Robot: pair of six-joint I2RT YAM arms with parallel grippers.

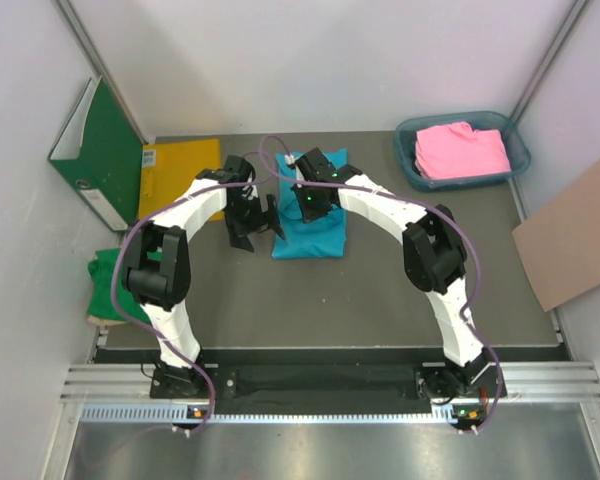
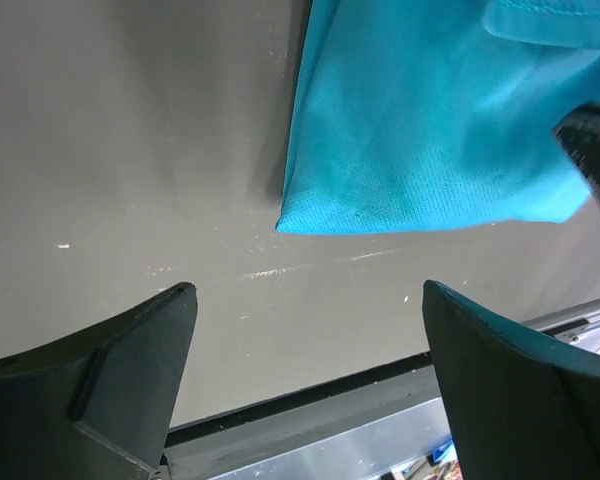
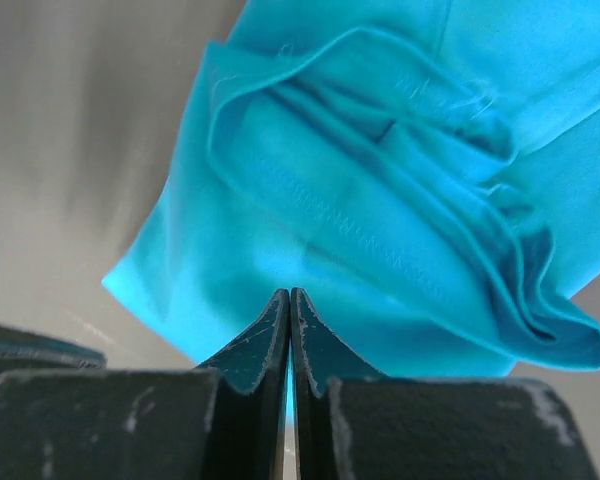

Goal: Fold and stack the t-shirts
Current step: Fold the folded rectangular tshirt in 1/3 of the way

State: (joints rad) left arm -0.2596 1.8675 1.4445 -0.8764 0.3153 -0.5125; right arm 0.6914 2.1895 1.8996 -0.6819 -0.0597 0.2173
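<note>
A turquoise-blue t-shirt (image 1: 312, 236) lies folded on the grey table, near the middle back. My left gripper (image 1: 257, 228) is open and empty just left of it. In the left wrist view the shirt's corner (image 2: 430, 150) lies beyond the spread fingertips (image 2: 307, 290). My right gripper (image 1: 311, 204) is over the shirt's far part. Its fingers (image 3: 289, 293) are pressed together above the rumpled turquoise folds (image 3: 380, 180), with no cloth seen between them. A pink t-shirt (image 1: 461, 150) lies folded in a blue bin (image 1: 517, 152). A bright green t-shirt (image 1: 104, 277) lies at the table's left edge.
A green binder (image 1: 102, 150) leans on the left wall with a yellow envelope (image 1: 180, 170) beside it. A brown cardboard sheet (image 1: 570, 240) leans at the right. The table's near edge and a metal rail (image 2: 380, 430) are below the left gripper.
</note>
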